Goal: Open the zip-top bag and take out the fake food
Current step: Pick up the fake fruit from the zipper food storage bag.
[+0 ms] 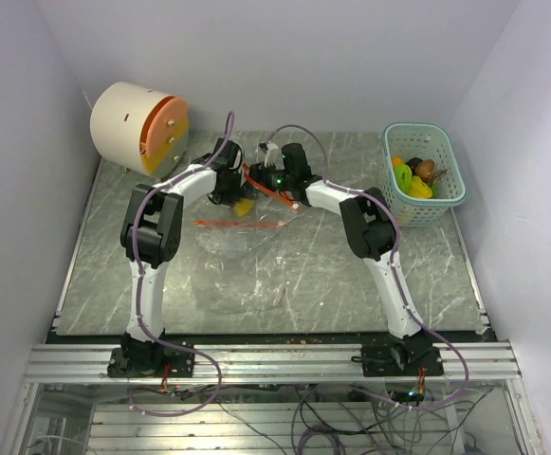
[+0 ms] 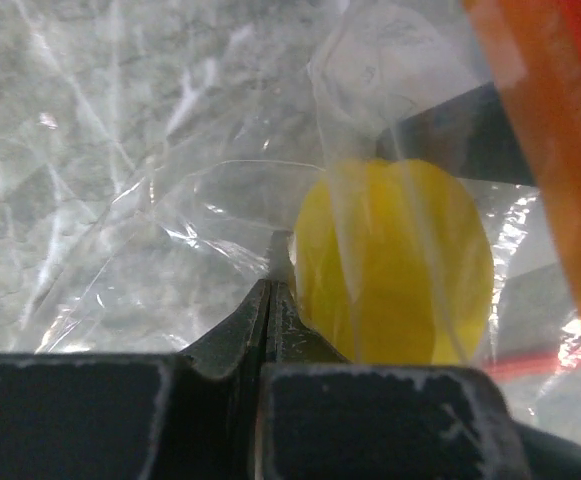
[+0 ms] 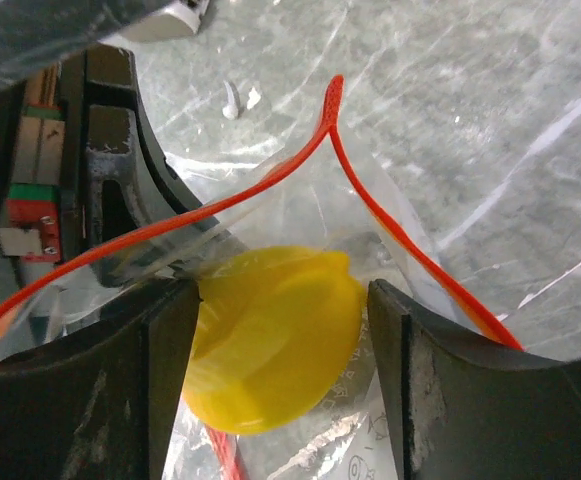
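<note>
Straddling the fake food (image 3: 270, 360), seemingly inside the zip-top bag (image 3: 391, 226), the right gripper's (image 3: 285, 292) jaws stand wide.

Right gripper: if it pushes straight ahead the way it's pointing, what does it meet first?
Most likely the yellow rounded toy food piece, sitting between the right gripper's open fingers inside the clear zip-top plastic bag; depth is unclear.

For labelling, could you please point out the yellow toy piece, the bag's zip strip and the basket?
yellow toy piece (image 3: 270, 345), right wrist view, its middle.
zip strip (image 3: 334, 100), right wrist view, its bend.
basket (image 1: 429, 212), top external view, near wall.
</note>
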Motion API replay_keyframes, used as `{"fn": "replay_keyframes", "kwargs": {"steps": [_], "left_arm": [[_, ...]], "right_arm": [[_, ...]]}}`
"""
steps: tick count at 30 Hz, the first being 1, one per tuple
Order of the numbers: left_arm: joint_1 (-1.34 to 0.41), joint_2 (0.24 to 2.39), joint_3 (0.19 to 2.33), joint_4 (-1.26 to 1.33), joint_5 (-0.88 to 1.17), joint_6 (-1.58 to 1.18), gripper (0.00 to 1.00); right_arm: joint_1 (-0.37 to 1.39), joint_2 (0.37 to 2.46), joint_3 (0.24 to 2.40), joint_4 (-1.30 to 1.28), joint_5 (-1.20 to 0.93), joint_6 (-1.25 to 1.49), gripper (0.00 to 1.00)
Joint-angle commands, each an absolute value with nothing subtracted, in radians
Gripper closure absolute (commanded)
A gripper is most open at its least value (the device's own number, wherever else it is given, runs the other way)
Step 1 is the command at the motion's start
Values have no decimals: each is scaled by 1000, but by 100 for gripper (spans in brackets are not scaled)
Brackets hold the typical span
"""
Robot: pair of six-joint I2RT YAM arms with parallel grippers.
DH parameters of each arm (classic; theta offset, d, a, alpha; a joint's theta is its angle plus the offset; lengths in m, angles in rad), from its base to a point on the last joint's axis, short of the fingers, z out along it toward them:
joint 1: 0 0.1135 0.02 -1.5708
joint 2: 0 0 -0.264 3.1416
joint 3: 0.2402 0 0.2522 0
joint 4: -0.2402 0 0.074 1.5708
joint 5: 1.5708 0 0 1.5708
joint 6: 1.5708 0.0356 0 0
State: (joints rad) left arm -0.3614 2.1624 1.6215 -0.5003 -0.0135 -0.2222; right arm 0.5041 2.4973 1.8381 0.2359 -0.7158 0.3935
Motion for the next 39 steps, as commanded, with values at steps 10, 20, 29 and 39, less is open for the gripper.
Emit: {"fn": "replay_keyframes", "kwargs": {"steps": [10, 20, 29, 39], "left_arm": [[-402, 2130, 1580, -449, 30, -322, 93], [-416, 2099, 1505, -384, 24, -388, 93], [-426, 2045, 1457, -377, 1, -403, 93], [-423, 1959, 1428, -420, -13, -390, 93]], "right_arm": [[537, 2357, 1573, 215, -750, 435, 21], [530, 2231, 1410, 248, -747, 428, 65], [477, 2185, 1438, 167, -742, 409, 55], [426, 2133, 1399, 173, -703, 421, 93]]}}
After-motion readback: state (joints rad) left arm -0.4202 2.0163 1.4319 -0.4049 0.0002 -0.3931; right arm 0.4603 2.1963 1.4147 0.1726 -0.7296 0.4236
